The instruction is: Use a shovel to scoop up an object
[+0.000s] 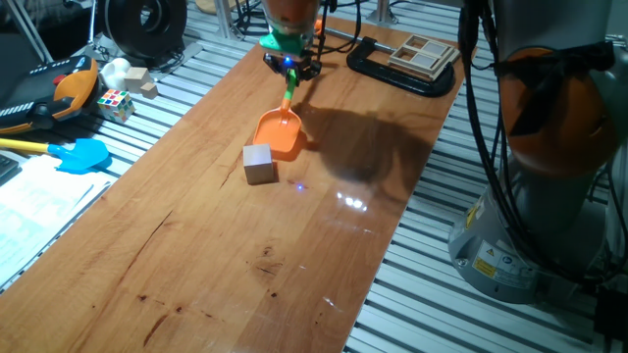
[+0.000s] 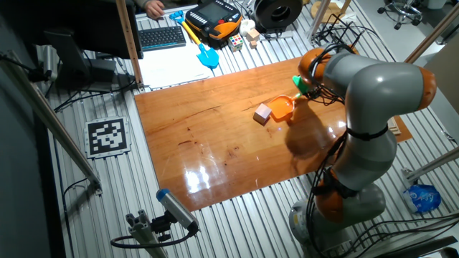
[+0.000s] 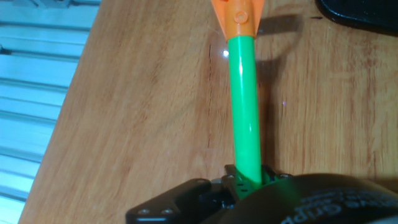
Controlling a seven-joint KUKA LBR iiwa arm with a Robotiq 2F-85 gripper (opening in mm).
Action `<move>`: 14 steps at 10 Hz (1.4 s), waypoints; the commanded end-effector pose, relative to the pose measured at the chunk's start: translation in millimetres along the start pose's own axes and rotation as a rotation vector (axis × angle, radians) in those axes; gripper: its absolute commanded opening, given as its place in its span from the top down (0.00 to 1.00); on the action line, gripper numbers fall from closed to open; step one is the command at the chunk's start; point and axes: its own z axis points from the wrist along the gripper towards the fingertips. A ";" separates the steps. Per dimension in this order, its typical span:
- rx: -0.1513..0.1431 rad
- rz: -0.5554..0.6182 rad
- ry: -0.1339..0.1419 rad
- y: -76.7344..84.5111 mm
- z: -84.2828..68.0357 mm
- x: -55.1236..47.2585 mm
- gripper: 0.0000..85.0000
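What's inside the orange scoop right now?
Nothing visible: the shovel blade looks empty, and the wooden cube sits on the table at its front edge. The claw holds the green shaft.

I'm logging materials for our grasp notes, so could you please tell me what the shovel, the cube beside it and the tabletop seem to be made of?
Shovel: apparently plastic, its bright orange and green surfaces smooth and slightly glossy.
Cube: probably bare wood, pale, matte.
Tabletop: wood, grain visible, varnished, reflecting lamps.

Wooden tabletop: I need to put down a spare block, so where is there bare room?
The tabletop is bare from the wooden cube to its near end. Crowded spots: the shovel and gripper, and the black clamp at the far end.
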 end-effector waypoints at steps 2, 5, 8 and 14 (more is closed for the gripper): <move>-0.003 0.004 -0.009 0.0 1.6 1.8 1.00; 0.001 0.009 -0.030 -0.1 4.6 8.6 1.00; 0.015 0.018 -0.041 0.0 8.0 11.1 1.00; 0.027 0.020 -0.083 -0.6 1.4 12.4 1.00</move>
